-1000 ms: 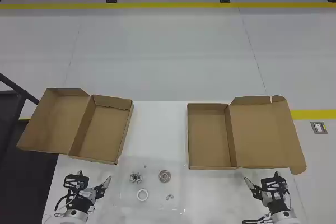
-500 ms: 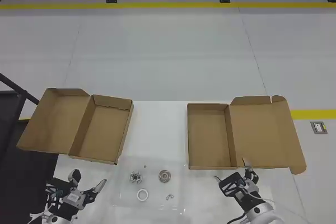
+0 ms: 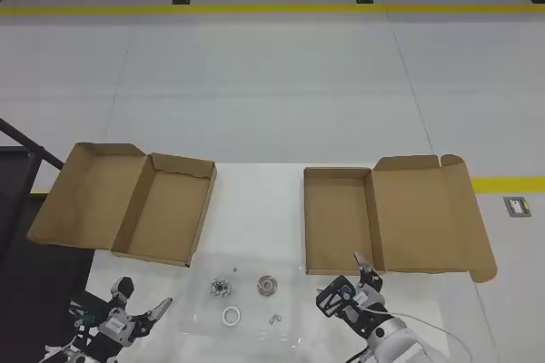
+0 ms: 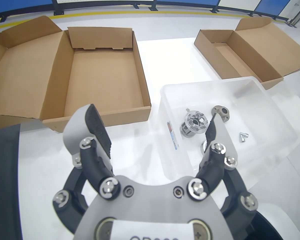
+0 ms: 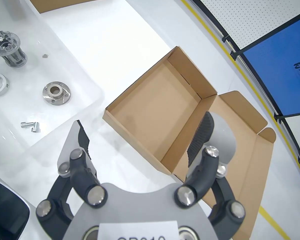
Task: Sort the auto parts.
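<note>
Bare table (image 3: 254, 209) separates left box (image 3: 163, 218) and right box (image 3: 338, 222); clear bin (image 4: 252, 111) stands open-topped.

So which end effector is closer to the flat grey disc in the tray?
Right. The right end effector sits just outside the tray near the disc; the left end effector is off the tray's opposite side, beyond the spoked hub.

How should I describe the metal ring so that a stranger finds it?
Between the two cardboard boxes, nearer the robot, stands a clear plastic bin. Inside it, the ring is a plain hoop, unlike the flanged disc and ribbed hub.
</note>
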You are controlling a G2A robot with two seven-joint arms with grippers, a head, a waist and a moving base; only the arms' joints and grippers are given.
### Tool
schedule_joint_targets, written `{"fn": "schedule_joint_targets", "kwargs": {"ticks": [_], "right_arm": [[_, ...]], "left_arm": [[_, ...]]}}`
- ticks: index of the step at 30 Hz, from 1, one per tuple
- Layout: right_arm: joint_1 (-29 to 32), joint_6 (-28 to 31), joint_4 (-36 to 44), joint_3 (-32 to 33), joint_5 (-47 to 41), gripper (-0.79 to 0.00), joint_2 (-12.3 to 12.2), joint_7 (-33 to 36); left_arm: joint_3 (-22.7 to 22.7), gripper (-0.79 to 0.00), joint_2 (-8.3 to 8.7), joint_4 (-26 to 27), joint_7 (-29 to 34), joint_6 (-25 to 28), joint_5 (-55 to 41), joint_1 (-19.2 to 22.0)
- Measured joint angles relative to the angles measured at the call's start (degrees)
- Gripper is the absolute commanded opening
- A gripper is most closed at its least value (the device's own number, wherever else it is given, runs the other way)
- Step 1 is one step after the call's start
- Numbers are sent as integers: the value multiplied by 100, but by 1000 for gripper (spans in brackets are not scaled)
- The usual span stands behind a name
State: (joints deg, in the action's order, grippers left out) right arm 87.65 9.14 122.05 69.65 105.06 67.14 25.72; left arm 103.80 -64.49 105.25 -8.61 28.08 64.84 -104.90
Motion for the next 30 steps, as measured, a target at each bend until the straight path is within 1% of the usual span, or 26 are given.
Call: {"fn": "schedule_joint_targets", "kwargs": {"ticks": [3,4,6,7,10,12,13,16,19,27,30], "right_arm": [[9,32,-22,-8,-65,0,0,-117],[-13,175,-36,-73,-103,0,-5,-289],[-157,667,-80,-235,-74,0,-14,-488],[-314,1052,-122,-379,-87,0,-7,-532],[-859,1924,-303,-854,-362,0,57,-455],[-1262,2307,-508,-1157,-651,0,129,-291],[-1542,2413,-710,-1346,-941,0,192,-182],[-2254,2616,-1333,-1803,-1707,0,364,203],[-2697,2522,-1711,-1997,-2099,0,461,594],[-2678,2522,-1699,-1987,-2083,0,456,544],[-2775,2418,-1858,-2144,-1932,0,498,749]], "left_arm": [[0,0,0,0,0,0,0,0],[0,0,0,0,0,0,0,0],[0,0,0,0,0,0,0,0],[0,0,0,0,0,0,0,0],[0,0,0,0,0,0,0,0],[0,0,0,0,0,0,0,0],[0,0,0,0,0,0,0,0],[0,0,0,0,0,0,0,0],[0,0,0,0,0,0,0,0],[0,0,0,0,0,0,0,0],[0,0,0,0,0,0,0,0]]}}
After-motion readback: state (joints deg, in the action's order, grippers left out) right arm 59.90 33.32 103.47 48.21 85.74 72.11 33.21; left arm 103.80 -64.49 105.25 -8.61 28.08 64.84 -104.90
